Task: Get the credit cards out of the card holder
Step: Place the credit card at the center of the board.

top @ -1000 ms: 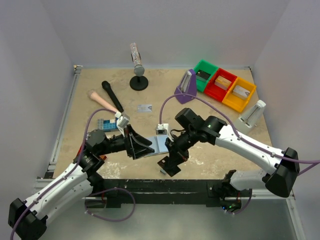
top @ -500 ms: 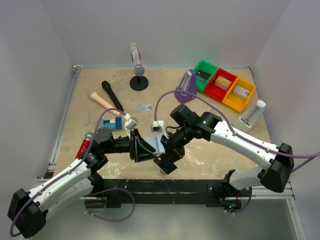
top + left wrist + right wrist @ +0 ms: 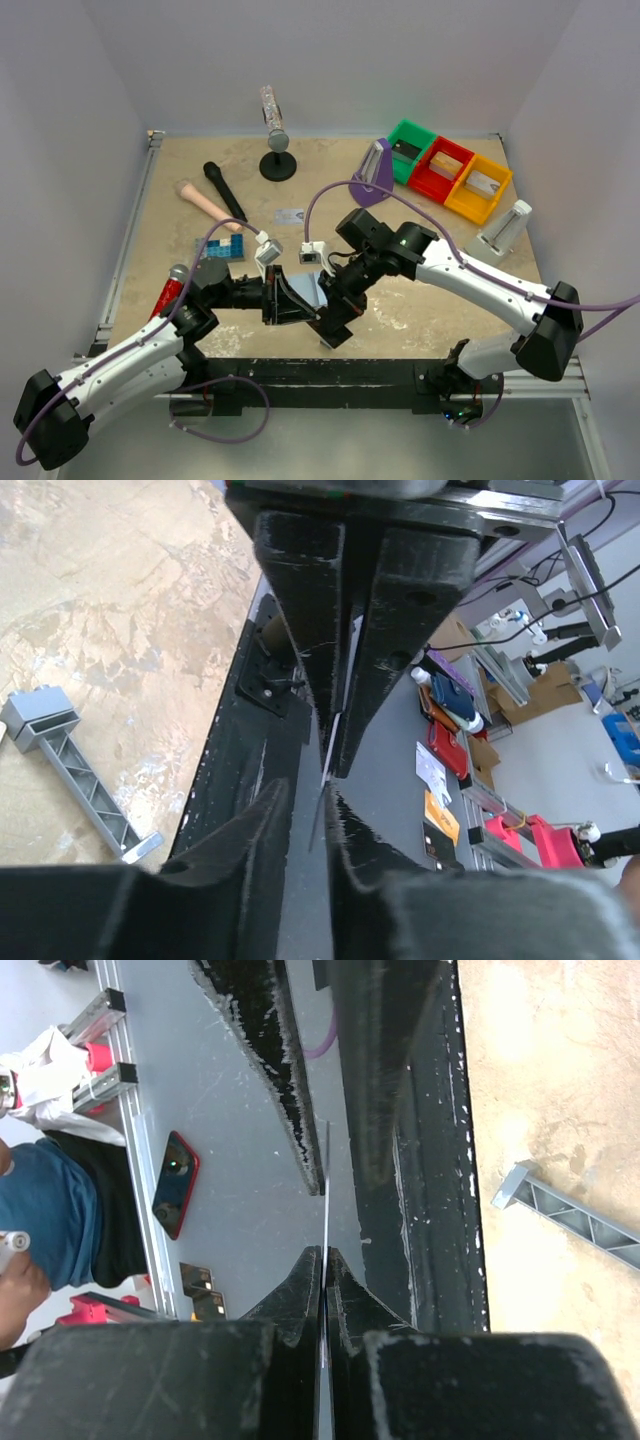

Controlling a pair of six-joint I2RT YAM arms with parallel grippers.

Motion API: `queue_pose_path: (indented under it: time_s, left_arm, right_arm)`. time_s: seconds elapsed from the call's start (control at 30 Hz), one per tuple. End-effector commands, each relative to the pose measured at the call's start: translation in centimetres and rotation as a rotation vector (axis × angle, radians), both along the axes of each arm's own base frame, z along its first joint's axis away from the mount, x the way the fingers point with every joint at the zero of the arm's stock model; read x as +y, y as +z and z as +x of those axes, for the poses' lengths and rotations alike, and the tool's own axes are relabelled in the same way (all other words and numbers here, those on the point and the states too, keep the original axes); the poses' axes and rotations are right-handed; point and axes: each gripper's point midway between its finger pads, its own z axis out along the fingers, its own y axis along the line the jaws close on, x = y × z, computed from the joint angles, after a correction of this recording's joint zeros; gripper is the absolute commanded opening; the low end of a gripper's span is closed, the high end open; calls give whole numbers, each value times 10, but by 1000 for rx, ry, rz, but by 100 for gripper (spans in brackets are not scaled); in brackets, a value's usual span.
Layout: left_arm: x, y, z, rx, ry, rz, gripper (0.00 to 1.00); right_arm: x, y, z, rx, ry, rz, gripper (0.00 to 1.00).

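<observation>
Above the table's (image 3: 440, 300) near edge, the left gripper's (image 3: 310, 815) jaws stood narrowly apart around a thin edge (image 3: 322, 790), possibly a card; the right gripper (image 3: 323, 1260) clamped the dark card holder (image 3: 308, 290) aloft, seemingly steadying it for extraction.

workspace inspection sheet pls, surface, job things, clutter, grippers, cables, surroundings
surface: tan mottled table
job's things: dark card holder between the grippers; one silver card lying apart on the table
clutter: blue brick, black handle, three bins, grey bar
grippers: right gripper shut on a thin edge-on sheet, apparently the holder; left gripper jaws slightly apart around it
cables: purple cable looping off each arm
surroundings: white walls; person and red phone beyond the table
</observation>
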Motion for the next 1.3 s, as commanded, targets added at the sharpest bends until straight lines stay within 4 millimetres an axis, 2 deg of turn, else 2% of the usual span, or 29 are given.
queue_pose_path:
  time_s: [0.0,0.13,0.27,0.33,0.4,0.47,0.53,0.63,0.77,0.8,0.83,0.87,0.9,1.07,1.17,1.27]
  left_arm:
    - [-3,21,-5,-61,-43,-59,17]
    - [-3,23,-9,-52,-69,-75,0]
    - [-3,24,-11,-51,-68,-92,0]
    - [-2,26,-9,-59,-52,-100,0]
    - [-1,24,-5,-56,-16,-96,0]
    - [1,23,0,-59,27,-102,0]
    - [2,22,6,-53,74,-117,0]
    - [4,23,12,-33,132,-173,0]
    - [11,25,24,-20,237,-249,0]
    - [13,25,28,-15,266,-260,0]
    - [15,26,32,-17,299,-271,0]
    - [18,27,35,-18,326,-281,0]
    - [21,27,40,-17,359,-286,0]
    - [30,29,50,-18,448,-316,0]
    - [31,31,52,-13,462,-335,0]
    - [32,30,53,-3,470,-346,0]
  right_arm:
    - [6,17,1,-26,14,46,0]
    - [6,18,0,-26,15,48,0]
    - [6,20,-1,-25,16,55,2]
    - [6,23,-2,-25,19,70,12]
    - [6,26,-2,-23,-6,75,32]
    - [7,28,2,-28,-39,84,44]
    - [10,33,8,-29,-80,121,51]
    - [8,37,17,3,-161,173,54]
    - [5,51,41,30,-311,318,59]
    - [2,49,47,42,-350,335,61]
    - [-1,47,51,47,-386,347,66]
    - [-3,45,55,41,-419,356,87]
    - [-6,37,58,37,-452,345,93]
    - [-5,21,73,57,-575,349,93]
    - [1,20,78,86,-607,398,89]
    - [5,24,82,108,-621,452,81]
